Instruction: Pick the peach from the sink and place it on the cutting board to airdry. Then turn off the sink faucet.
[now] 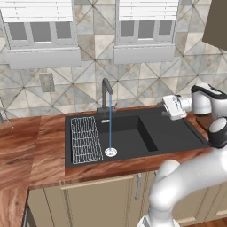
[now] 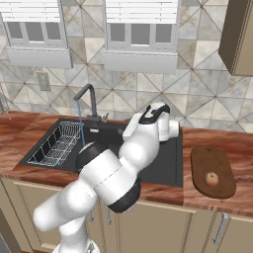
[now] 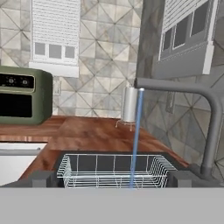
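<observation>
Patterned tile wall (image 1: pixel 146 80), shuttered windows (image 1: pixel 40 22)

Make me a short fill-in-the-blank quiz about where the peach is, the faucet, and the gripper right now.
1. The peach lies on the ____.
2. Water from the sink faucet is ____ running.
3. In the sink, the white wire rack sits on the side ____ from the cutting board.
4. The gripper jaws are ____.

Missing words: cutting board; still; farthest; open

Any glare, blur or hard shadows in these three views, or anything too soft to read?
Left base view: even flat light, no glare; water stream crisp. Right base view: the peach on the cutting board is small and soft-edged, with barely any shadow. Hand view: sharp throughout, sink faucet cleanly outlined.
</observation>
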